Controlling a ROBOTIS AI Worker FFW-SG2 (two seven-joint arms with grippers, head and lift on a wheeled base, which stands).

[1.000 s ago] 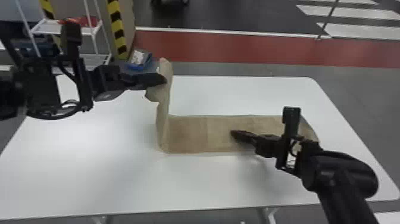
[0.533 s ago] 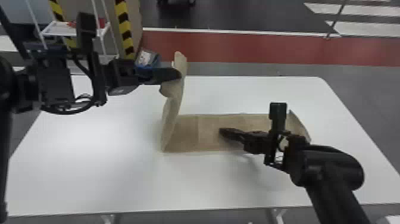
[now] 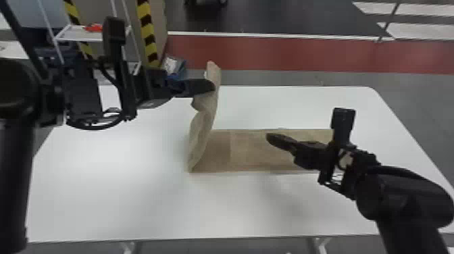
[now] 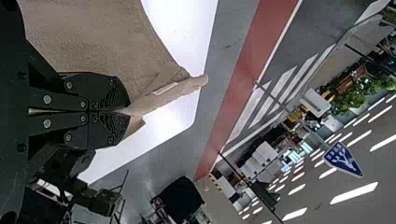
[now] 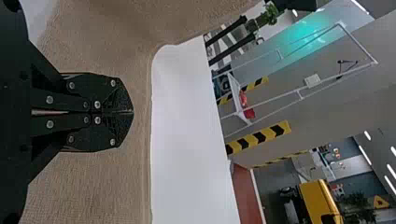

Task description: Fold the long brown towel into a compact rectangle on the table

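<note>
— Beyond white table, note red floor strip. Where to locate brown towel?
— Lies partly on table; rises at left end, clamped in left gripper. Over towel, see right gripper, closed.

No wording is legible. A blue sign in the left wrist view bears white branching marks; a yellow triangular sign shows in the right. Beyond the surface's far edge, a blue packet carries an unreadable pale label.
</note>
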